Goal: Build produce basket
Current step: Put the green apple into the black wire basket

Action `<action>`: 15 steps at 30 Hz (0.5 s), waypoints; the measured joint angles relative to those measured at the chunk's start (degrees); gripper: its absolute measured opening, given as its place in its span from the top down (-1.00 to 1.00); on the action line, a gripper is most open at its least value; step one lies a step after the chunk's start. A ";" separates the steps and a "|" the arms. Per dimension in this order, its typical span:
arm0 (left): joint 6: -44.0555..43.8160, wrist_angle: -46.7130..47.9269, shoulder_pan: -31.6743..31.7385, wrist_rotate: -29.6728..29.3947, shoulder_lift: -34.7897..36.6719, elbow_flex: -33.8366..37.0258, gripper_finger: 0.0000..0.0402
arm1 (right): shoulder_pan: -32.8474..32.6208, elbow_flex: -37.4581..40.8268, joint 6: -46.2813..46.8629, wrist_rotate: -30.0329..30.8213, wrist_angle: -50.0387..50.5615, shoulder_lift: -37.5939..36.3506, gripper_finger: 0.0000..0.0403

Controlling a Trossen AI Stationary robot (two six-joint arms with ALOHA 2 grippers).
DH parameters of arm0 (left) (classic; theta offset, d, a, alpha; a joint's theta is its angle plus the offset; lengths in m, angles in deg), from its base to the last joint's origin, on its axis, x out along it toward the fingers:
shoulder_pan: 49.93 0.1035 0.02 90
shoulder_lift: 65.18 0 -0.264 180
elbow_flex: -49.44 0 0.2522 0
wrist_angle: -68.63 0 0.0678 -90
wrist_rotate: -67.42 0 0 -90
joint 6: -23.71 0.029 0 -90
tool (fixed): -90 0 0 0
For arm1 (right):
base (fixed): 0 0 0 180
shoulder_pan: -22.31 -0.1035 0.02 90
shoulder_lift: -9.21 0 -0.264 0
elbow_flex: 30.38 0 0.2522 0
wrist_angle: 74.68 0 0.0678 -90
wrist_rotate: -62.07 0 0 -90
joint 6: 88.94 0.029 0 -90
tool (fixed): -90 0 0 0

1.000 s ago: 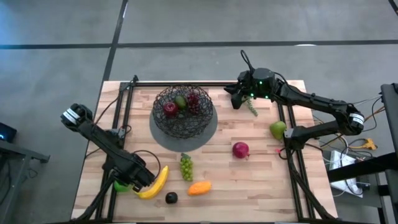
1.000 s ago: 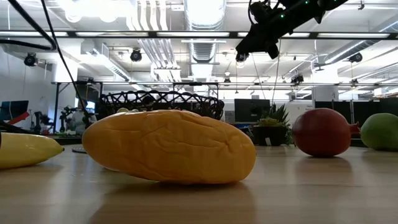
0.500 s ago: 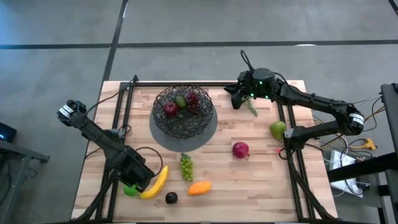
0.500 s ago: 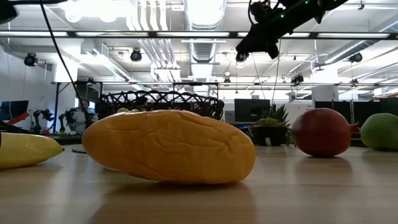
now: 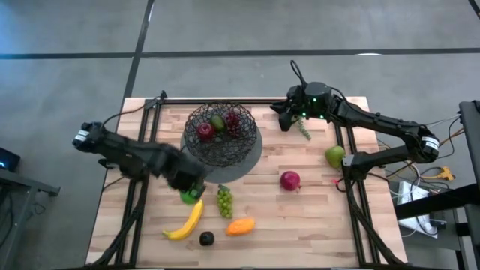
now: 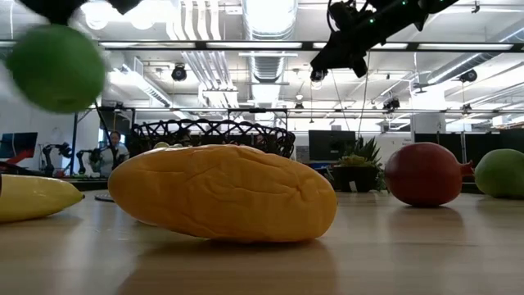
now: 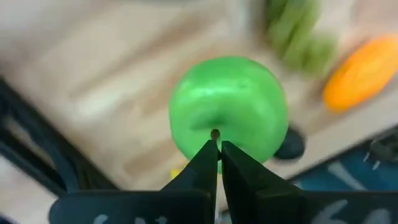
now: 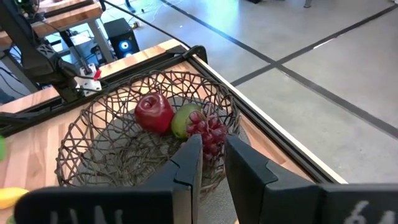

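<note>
My left gripper [image 5: 190, 187] is shut on a green apple [image 7: 227, 115], in the air just near of the basket. In the low view the apple [image 6: 56, 67] shows high up at the left. The dark wire basket [image 5: 221, 133] stands on a grey disc and holds a red apple [image 8: 154, 112], a green pear and purple grapes [image 8: 208, 132]. On the table lie a banana [image 5: 186, 221], green grapes [image 5: 224, 201], an orange fruit [image 5: 240, 226], an avocado [image 5: 206, 238], a red fruit [image 5: 290, 180] and a green fruit [image 5: 335, 156]. My right gripper [image 5: 285, 118] hovers nearly shut, right of the basket. My left gripper pinches the green apple's stem [image 7: 215, 133], at the top of the fruit, between its two fingertips. The fingers come from above, pointing down. The apple hangs below them, upright and lifted clear of the table.
A small potted plant [image 5: 303, 129] stands by the right gripper. Black rails run along the table's left, right and far sides. Bare wood lies between the basket and the red fruit. A person shows far off in the room [image 6: 113, 147].
My left gripper has risen from the table's near left corner and swung right and toward the far edge, up to the basket's near side. The green apple, which lay beside the banana, went with it and now hangs clear of the table. The banana stayed in place.
</note>
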 joint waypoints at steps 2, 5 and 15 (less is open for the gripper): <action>5.20 0.58 4.71 -3.25 -1.42 -3.28 1.00 | 0.02 0.00 0.63 0.00 0.01 -0.13 0.72; 13.81 0.61 12.63 -7.48 -4.02 -7.68 1.00 | 0.02 0.00 1.93 0.00 0.18 -0.63 0.72; 43.24 -4.54 32.08 -11.46 -17.66 -14.11 1.00 | 0.00 -0.02 2.84 -0.02 5.92 -5.92 0.72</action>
